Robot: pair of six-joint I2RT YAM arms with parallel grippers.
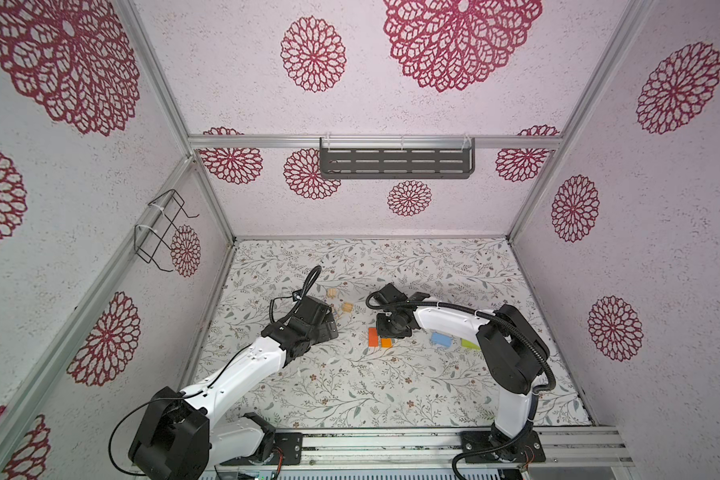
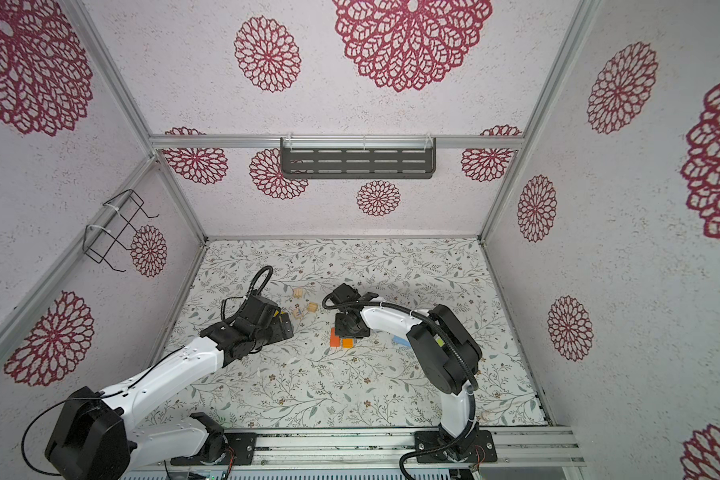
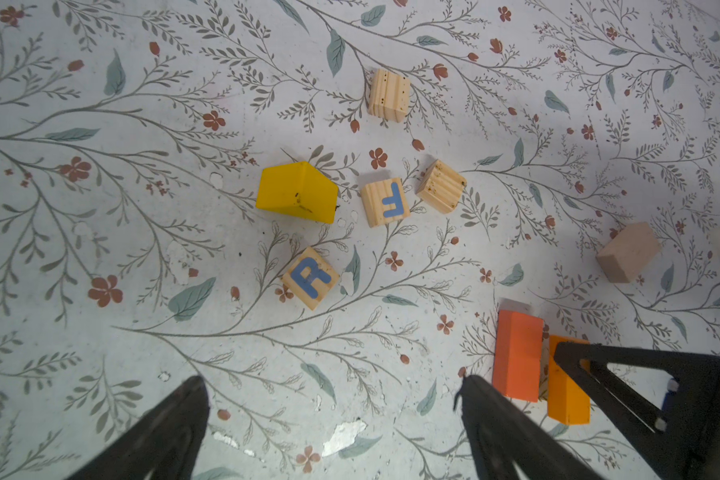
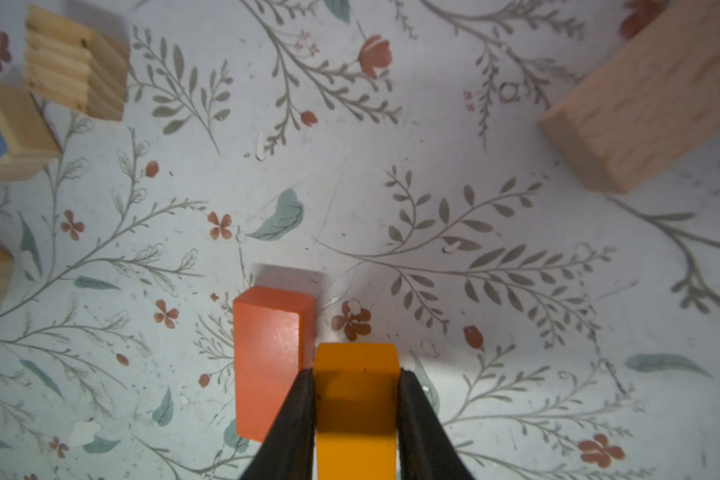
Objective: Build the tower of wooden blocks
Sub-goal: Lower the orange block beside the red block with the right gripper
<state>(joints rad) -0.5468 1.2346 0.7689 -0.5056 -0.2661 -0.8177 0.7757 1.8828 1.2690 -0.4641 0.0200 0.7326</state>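
Stacking is not begun: no block is seen on another. Orange block (image 4: 354, 415) is clamped in the right hand (image 4: 355, 374) at worktop (image 1: 350, 395) level, red block (image 4: 267, 357) just beside at its 9 o'clock. Left hand (image 3: 331, 380) is held wide, empty. Cubes (image 3: 385, 201) and roof (image 3: 296, 193) lie loose at its 10 o'clock.

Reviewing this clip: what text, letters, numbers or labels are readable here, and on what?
"R": blue, on top of a wood cube, left wrist view.
"F": blue, on top of a second cube next to the yellow roof block.
Unreadable: a blue letter cut off at the frame edge on a cube in the right wrist view; in both top views the cubes are too small to read.
No other text shows.
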